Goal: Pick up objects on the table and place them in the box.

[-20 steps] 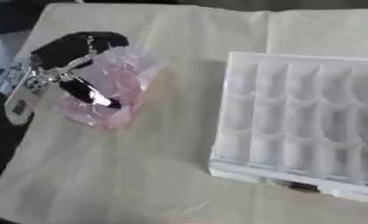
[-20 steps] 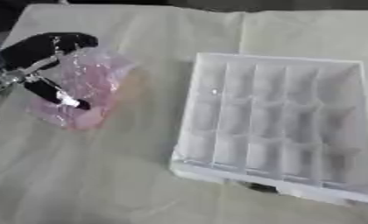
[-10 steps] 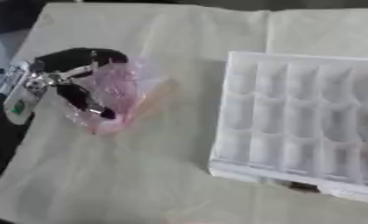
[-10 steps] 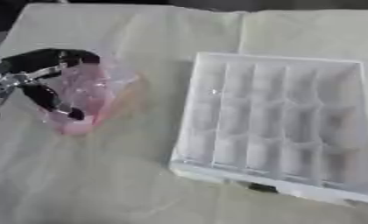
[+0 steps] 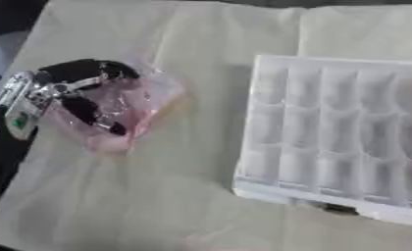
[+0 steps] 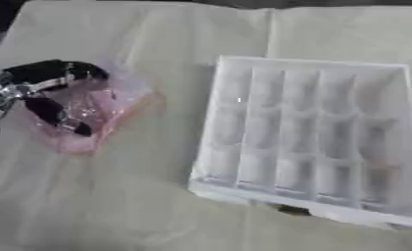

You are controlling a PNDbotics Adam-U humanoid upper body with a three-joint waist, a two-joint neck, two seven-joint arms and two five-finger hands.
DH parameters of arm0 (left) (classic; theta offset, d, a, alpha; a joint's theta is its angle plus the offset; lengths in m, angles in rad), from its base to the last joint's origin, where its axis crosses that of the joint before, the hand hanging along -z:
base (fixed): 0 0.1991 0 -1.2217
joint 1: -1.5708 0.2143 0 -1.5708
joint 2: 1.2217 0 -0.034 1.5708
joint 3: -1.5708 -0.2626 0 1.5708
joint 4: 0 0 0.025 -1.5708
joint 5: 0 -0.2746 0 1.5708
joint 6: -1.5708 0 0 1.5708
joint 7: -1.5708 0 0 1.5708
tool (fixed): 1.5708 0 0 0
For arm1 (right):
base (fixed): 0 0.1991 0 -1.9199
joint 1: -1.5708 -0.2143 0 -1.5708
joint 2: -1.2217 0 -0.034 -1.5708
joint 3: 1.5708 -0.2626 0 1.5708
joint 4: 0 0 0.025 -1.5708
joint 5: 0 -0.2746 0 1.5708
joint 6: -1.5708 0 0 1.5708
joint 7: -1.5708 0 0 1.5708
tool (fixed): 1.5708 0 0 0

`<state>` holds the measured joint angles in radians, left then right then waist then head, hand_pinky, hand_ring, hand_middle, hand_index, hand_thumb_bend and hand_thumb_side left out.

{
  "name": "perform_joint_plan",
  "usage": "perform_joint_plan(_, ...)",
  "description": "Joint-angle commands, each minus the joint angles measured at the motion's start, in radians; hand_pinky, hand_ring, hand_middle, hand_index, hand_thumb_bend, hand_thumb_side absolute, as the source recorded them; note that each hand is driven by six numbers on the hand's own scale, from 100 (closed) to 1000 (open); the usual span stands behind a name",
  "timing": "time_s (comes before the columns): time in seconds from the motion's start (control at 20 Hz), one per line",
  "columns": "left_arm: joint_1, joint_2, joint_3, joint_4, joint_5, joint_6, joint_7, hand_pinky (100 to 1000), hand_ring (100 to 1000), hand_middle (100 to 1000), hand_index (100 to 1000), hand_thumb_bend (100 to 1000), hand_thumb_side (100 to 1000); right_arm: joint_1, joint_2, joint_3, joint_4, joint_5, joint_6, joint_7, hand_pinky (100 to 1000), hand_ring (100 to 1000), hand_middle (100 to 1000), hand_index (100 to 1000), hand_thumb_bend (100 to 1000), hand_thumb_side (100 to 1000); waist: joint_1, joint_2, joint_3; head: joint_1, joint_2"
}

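The left hand (image 5: 76, 93) enters from 9 o'clock with its fingers and thumb curled round a clear pink bag (image 5: 123, 115), pinching it at the bag's 10 o'clock side. The bag lies on the desk (image 5: 158, 196), well apart from the white compartment box (image 6: 312, 137), which sits at the bag's 3 o'clock.

- The table (image 5: 158, 206) has a pale cream cloth (image 5: 201, 44) over it. The cloth has soft folds.
- A white box (image 6: 312, 137) sits on the cloth, on the right side. It has many small compartments in rows.
- A clear pink bag (image 5: 123, 115) is on the left side, well apart from the box. I cannot tell if it rests on the cloth.
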<state>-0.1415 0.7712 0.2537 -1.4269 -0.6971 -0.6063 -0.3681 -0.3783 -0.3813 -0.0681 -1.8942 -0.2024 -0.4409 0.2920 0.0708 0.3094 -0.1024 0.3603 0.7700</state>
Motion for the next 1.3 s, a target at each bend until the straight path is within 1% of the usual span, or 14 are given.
perform_joint_plan(0.05, -0.003, -0.007, 0.016, -0.012, -0.016, 0.013, 0.007, 746, 851, 885, 991, 959, 725, -0.01, -0.028, -0.005, -0.028, 0.003, -0.004, 0.001, 498, 608, 553, 642, 421, 898, -0.002, -0.01, -0.002, -0.001, 0.0)
perform_joint_plan(0.25, -0.005, -0.079, 0.017, -0.011, -0.085, 0.042, 0.006, 733, 841, 881, 994, 967, 717, -0.014, -0.025, -0.005, -0.03, 0.002, -0.005, 0.0, 498, 609, 554, 642, 421, 899, -0.007, -0.003, -0.008, 0.0, 0.0)
perform_joint_plan(0.55, -0.006, -0.166, 0.026, 0.006, -0.173, 0.071, 0.036, 712, 819, 863, 979, 951, 717, -0.021, -0.024, -0.006, -0.031, 0.001, -0.01, -0.002, 499, 609, 554, 642, 421, 899, -0.014, 0.007, -0.012, 0.001, 0.0)
perform_joint_plan(0.85, -0.001, -0.214, 0.038, -0.007, -0.207, 0.085, 0.055, 689, 803, 848, 960, 939, 714, -0.027, -0.025, -0.006, -0.033, -0.003, -0.015, -0.005, 499, 609, 555, 641, 420, 915, -0.021, 0.013, -0.015, 0.003, 0.0)
perform_joint_plan(0.9, 0.0, -0.222, 0.041, -0.011, -0.21, 0.087, 0.057, 677, 794, 842, 953, 923, 689, -0.028, -0.025, -0.006, -0.033, -0.003, -0.016, -0.005, 498, 609, 554, 641, 420, 918, -0.022, 0.014, -0.015, 0.003, 0.0)
perform_joint_plan(1.0, 0.005, -0.237, 0.047, -0.02, -0.218, 0.095, 0.061, 645, 775, 829, 947, 901, 595, -0.029, -0.025, -0.006, -0.033, -0.004, -0.018, -0.007, 498, 608, 554, 641, 419, 923, -0.024, 0.014, -0.015, 0.003, 0.0)
perform_joint_plan(1.05, 0.009, -0.245, 0.051, -0.022, -0.223, 0.102, 0.064, 588, 748, 812, 945, 895, 457, -0.03, -0.026, -0.006, -0.034, -0.004, -0.019, -0.007, 498, 608, 554, 641, 419, 928, -0.026, 0.015, -0.015, 0.002, 0.0)
perform_joint_plan(1.1, 0.012, -0.253, 0.056, -0.024, -0.23, 0.111, 0.066, 534, 719, 794, 941, 869, 343, -0.031, -0.025, -0.006, -0.034, -0.005, -0.019, -0.008, 497, 608, 554, 641, 419, 930, -0.027, 0.015, -0.015, 0.002, 0.0)
perform_joint_plan(1.15, 0.015, -0.262, 0.06, -0.025, -0.239, 0.122, 0.07, 511, 702, 786, 937, 850, 296, -0.032, -0.025, -0.006, -0.034, -0.005, -0.02, -0.009, 497, 608, 554, 640, 419, 933, -0.028, 0.015, -0.015, 0.002, 0.0)
perform_joint_plan(1.2, 0.018, -0.271, 0.063, -0.026, -0.247, 0.132, 0.076, 511, 702, 786, 937, 850, 296, -0.032, -0.025, -0.006, -0.034, -0.006, -0.021, -0.009, 497, 608, 554, 640, 419, 933, -0.029, 0.015, -0.016, 0.002, 0.0)
perform_joint_plan(1.25, 0.021, -0.281, 0.067, -0.028, -0.253, 0.143, 0.083, 430, 640, 743, 904, 734, 100, -0.033, -0.025, -0.007, -0.035, -0.006, -0.021, -0.01, 497, 607, 554, 640, 418, 938, -0.031, 0.016, -0.015, 0.002, 0.0)
perform_joint_plan(1.3, 0.023, -0.29, 0.069, -0.031, -0.258, 0.153, 0.093, 430, 640, 743, 904, 734, 100, -0.033, -0.025, -0.007, -0.035, -0.006, -0.022, -0.011, 497, 607, 554, 640, 418, 938, -0.033, 0.017, -0.014, 0.002, 0.0)
